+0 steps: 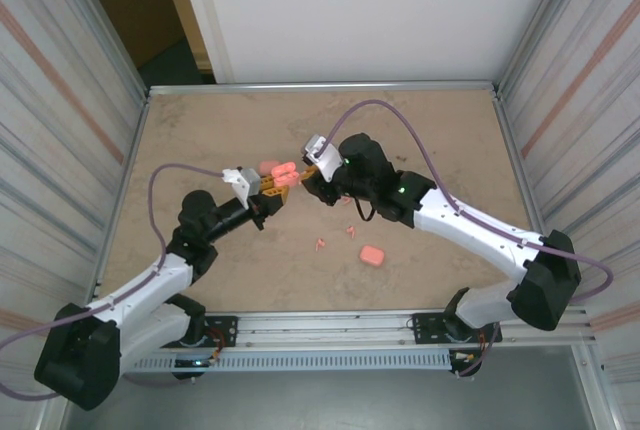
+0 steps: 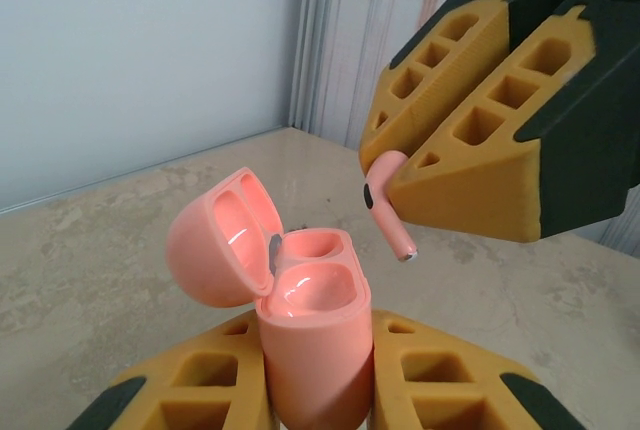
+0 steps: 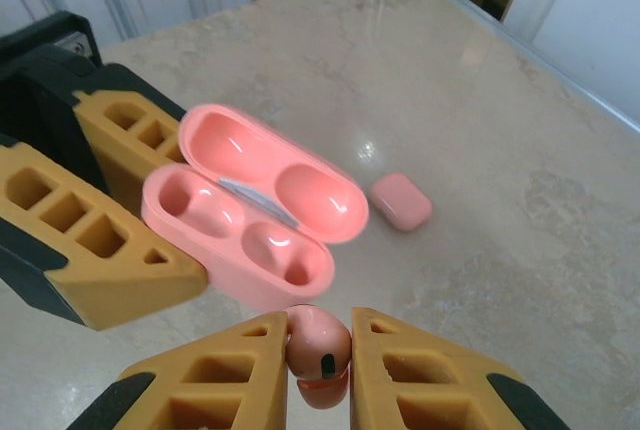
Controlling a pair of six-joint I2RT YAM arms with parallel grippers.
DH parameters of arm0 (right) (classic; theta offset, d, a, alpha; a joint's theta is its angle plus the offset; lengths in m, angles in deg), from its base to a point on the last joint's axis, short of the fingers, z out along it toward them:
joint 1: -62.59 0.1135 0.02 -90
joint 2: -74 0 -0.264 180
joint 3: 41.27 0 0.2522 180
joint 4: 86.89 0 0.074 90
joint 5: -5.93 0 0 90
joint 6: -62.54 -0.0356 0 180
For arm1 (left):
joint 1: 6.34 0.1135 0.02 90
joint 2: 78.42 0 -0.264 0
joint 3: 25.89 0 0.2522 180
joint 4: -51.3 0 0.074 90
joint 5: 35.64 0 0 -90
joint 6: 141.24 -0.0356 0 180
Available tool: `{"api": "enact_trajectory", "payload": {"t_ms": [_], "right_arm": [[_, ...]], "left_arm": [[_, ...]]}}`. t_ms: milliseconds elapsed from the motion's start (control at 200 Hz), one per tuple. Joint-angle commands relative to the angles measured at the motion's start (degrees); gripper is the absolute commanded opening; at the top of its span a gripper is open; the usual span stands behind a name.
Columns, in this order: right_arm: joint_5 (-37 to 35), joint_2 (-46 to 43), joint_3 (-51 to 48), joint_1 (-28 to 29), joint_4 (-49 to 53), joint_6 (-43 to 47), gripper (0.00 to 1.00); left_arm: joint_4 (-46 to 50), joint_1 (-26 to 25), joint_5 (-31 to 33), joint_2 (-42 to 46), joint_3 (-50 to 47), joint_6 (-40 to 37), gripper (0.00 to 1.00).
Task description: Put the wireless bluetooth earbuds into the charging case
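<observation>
Of the two claws, the left gripper point(image 2: 315, 375) is closed on the lower body of an open pink charging case point(image 2: 312, 335), which is pinched upright between the yellow fingers point(image 2: 440, 390). Its lid point(image 2: 222, 240) is swung back on the hinge, and two empty sockets are exposed inside the case.

The right gripper point(image 3: 320, 370) is closed on a single salmon-pink earbud point(image 3: 318, 345), whose rounded head is squeezed between the fingertips. From the left wrist, that earbud point(image 2: 388, 205) is seen hanging from the tip of the right gripper point(image 2: 470, 150) with its stem pointed down and slightly away. It is held just above and beside the case opening, and a clear gap is kept between stem and case. No contact between the two grippers is seen.

From above, both grippers are met over the middle of the table point(image 1: 420, 130), the left gripper point(image 1: 275, 182) and right gripper point(image 1: 312, 172) close together with the charging case point(image 1: 285, 175) between them.

Two loose earbuds point(image 1: 320, 243) are left on the table nearer the arm bases, with a closed case point(image 1: 372, 254) just beside them. A second closed case point(image 3: 400, 200) is seen lying beyond the held one.
</observation>
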Motion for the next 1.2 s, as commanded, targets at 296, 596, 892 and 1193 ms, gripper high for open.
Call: {"api": "enact_trajectory", "payload": {"t_ms": [296,596,892,1193], "right_arm": [[-1.0,1.0,4.3,1.9,-5.2,3.3,0.19],[-2.0,3.1,5.1,3.3,-6.2,4.4,0.19],[-2.6,4.6,5.8,3.8,-5.8,4.7,0.19],[-2.5,5.1,6.0,4.0,-4.6,5.0,0.2]], "left_arm": [[-4.7,-0.8,-2.4,-1.3,-0.1,1.4,0.0],[-5.0,-1.0,-2.5,-1.7,-0.1,1.6,0.0],[-5.0,-1.0,-2.5,-1.6,-0.1,1.6,0.0],[-5.0,-1.1,-2.4,-1.4,-0.2,1.7,0.0]]}}
